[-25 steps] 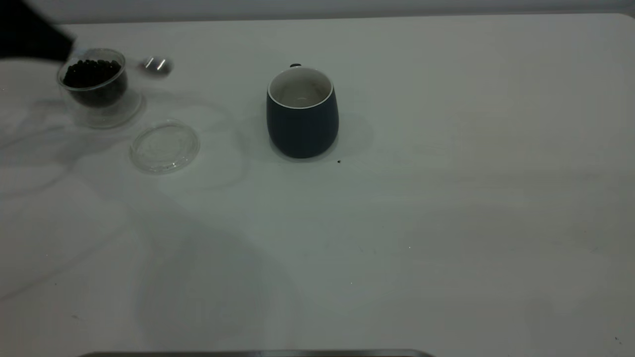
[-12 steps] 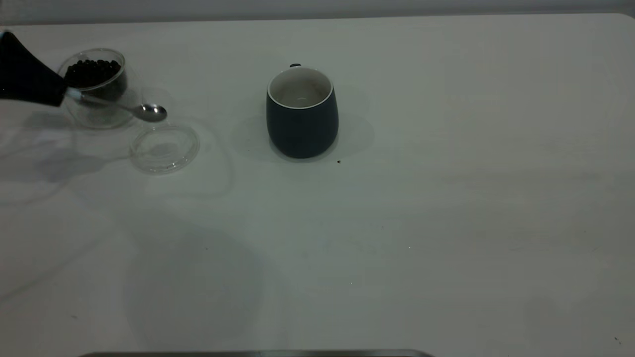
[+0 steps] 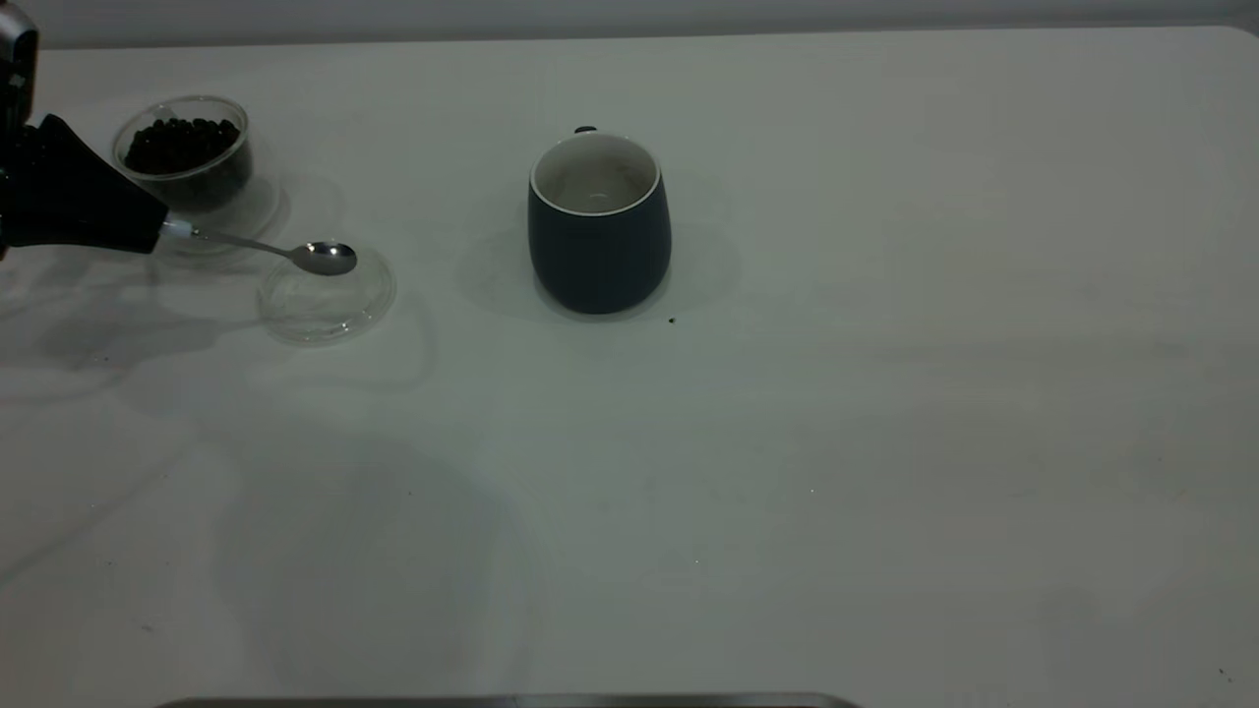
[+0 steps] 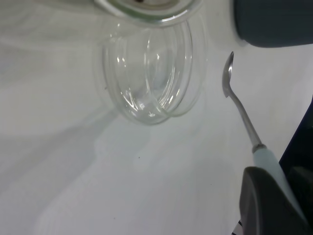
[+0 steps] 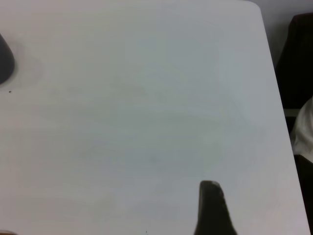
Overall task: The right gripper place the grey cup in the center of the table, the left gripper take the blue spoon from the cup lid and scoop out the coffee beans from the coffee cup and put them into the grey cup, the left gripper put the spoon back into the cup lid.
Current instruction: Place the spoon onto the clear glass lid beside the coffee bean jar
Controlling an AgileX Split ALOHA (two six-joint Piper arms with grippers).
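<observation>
The blue spoon (image 3: 295,252) handle is hidden inside the left gripper (image 3: 148,231); the arm is cut off at the edge

Exterior camera looks steeply down over the table (image 3: 787,442); left wrist camera hovers close above the cup lid (image 4: 149,81), shared by both

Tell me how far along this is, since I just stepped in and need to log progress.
The grey cup already stands near the middle of the table, so that step looks done. The left gripper holds the blue spoon by its handle, with the bowl over the cup lid. The coffee beans fill the coffee cup; none show in the grey cup. What remains cannot be settled from this.
</observation>
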